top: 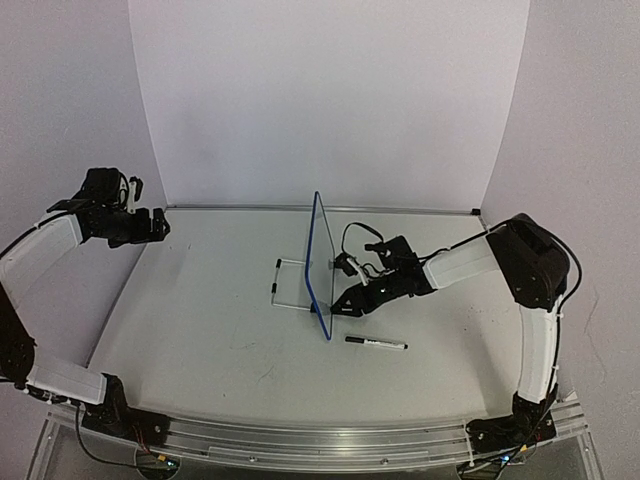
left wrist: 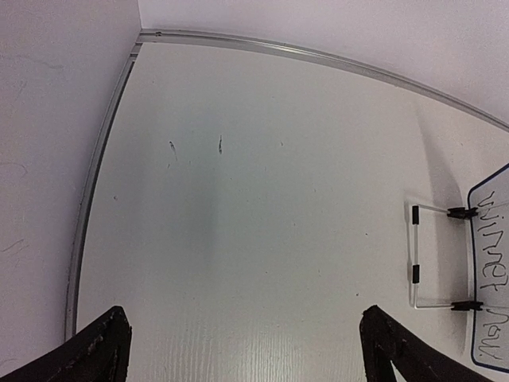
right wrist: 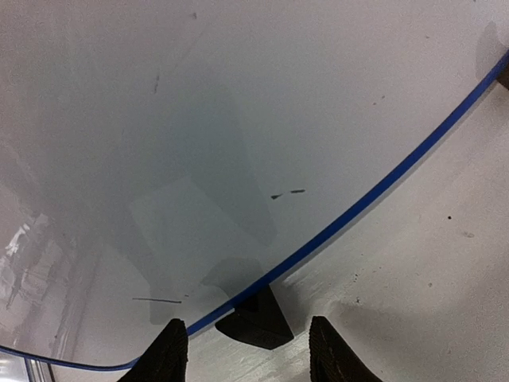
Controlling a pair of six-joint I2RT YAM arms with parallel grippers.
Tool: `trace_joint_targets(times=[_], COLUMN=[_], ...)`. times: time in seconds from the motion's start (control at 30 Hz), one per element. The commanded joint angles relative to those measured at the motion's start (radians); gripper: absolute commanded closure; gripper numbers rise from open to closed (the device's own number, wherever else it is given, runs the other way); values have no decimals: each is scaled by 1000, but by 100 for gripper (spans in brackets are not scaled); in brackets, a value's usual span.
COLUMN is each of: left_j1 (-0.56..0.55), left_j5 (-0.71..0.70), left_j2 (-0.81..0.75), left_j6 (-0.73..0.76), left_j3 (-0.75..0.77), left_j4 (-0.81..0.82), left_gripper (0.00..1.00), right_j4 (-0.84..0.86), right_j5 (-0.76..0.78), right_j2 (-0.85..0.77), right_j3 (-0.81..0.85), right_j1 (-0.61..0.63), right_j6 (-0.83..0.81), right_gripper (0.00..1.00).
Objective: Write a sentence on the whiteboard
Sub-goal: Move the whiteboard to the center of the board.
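While the marker [top: 376,343] lies unheld on the counter [top: 200,320] nearest me, my right end effector [right wrist: 250,354], released, straddles the clip foot [right wrist: 254,320] of the whiteboard [top: 322,262] standing upright mid-counter; a nudge could topple it, and my left end effector [top: 158,226], released far off, cannot steady it.

Landmark: whiteboard [top: 322,262], upright on table [top: 200,330], edge-on to the arm bases. wire stand [top: 288,283] on its left side; sentence [left wrist: 491,267] on that same left face. right gripper [top: 337,307] low, just right of its near end. marker [top: 376,343] lies on the table, right of that end and nearer the bases. left gripper [top: 158,226] well apart, far left, further back.
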Motion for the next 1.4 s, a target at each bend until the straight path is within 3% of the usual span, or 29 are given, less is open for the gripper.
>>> trace_joint_targets(times=[0.0, 0.4, 0.67, 0.87, 1.13, 1.37], left_j1=[3, 2, 3, 3, 3, 3], left_j5=[16, 19, 16, 18, 16, 20], left_j2=[13, 26, 32, 36, 41, 40], left_j6=[15, 15, 16, 16, 16, 14], left_j3=[19, 22, 23, 23, 27, 26], left_j4=[25, 23, 19, 20, 16, 14], left_gripper=[1, 1, 0, 1, 1, 1], right_j4=[-4, 51, 227, 299, 342, 304], right_j5=[-12, 150, 407, 550, 745, 1064], right_j2=[25, 12, 12, 30, 36, 48], right_j3=[41, 4, -61, -78, -94, -62], right_j1=[31, 182, 271, 305, 369, 462], right_j6=[-16, -5, 56, 49, 82, 242], right_gripper=[58, 62, 63, 74, 99, 100])
